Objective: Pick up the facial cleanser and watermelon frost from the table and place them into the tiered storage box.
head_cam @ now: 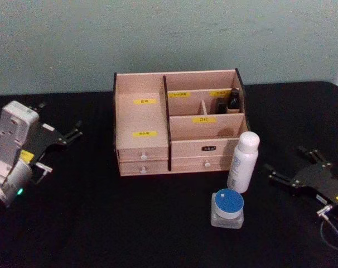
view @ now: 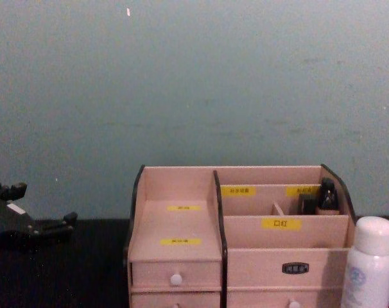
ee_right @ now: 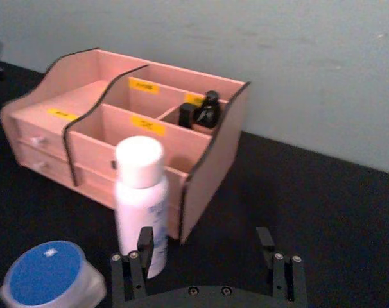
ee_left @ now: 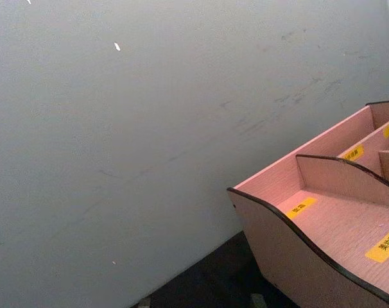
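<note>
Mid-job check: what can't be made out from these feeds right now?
Facial cleanser: base cut off by the chest view's bottom edge.
Watermelon frost: lower body cut off by the right wrist view's bottom edge.
Tiered storage box labels: print too small to read, head view.
Drawers: contents hidden behind shut fronts.

Our right gripper (ee_right: 204, 239) hangs over the black table (ee_right: 323, 205) with its two fingers spread wide, nothing between them. Beyond one finger the cleanser (ee_right: 142, 199) stands upright, just in front of the box (ee_right: 210, 170) by its near corner. The jar (ee_right: 47, 282) sits near the cleanser, not touching it. A small dark bottle (ee_right: 207, 110) stands in a rear compartment of the box.
</note>
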Robot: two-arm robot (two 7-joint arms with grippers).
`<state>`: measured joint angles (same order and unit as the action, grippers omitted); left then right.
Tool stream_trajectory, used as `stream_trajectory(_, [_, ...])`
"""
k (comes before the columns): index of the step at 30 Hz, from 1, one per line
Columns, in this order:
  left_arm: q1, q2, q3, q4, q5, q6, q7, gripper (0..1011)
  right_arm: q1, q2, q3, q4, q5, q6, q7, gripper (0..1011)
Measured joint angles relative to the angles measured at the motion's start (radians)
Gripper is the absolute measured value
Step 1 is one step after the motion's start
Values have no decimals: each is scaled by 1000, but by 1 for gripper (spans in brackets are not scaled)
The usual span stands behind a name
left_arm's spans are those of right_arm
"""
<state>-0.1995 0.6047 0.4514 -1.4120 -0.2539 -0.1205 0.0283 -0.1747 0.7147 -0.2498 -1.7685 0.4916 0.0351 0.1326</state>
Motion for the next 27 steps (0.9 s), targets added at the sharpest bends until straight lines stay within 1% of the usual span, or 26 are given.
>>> stream_trajectory(2, [0,0,0,0,0,0,0,1001,-2,-2,0,-9,4,15,6,1000])
stream_trajectory(3, [0,0,0,0,0,0,0,1001,-2,-5,-3,-18,9,36,14,1000])
stream_trajectory(6, [0,0,0,0,0,0,0,1001,3,-13,-12,-28,7,63,19,1000])
stream_trajectory(9, [0,0,0,0,0,0,0,1001,25,-30,-31,-35,-11,103,22,1000])
stream_trajectory(12, [0,0,0,0,0,0,0,1001,40,-44,-41,-35,-23,120,23,1000])
stream_trajectory(14, [0,0,0,0,0,0,0,1001,60,-64,-52,-33,-39,144,20,1000])
stream_trajectory(16, [0,0,0,0,0,0,0,1001,65,-69,-53,-32,-43,150,19,1000])
stream_trajectory(19, [0,0,0,0,0,0,0,1001,86,-96,-60,-24,-56,179,10,1000])
stream_trajectory(24, [0,0,0,0,0,0,0,1001,110,-131,-65,-13,-74,209,-3,1000])
stream_trajectory(27, [0,0,0,0,0,0,0,1001,120,-142,-68,-9,-83,219,-5,1000])
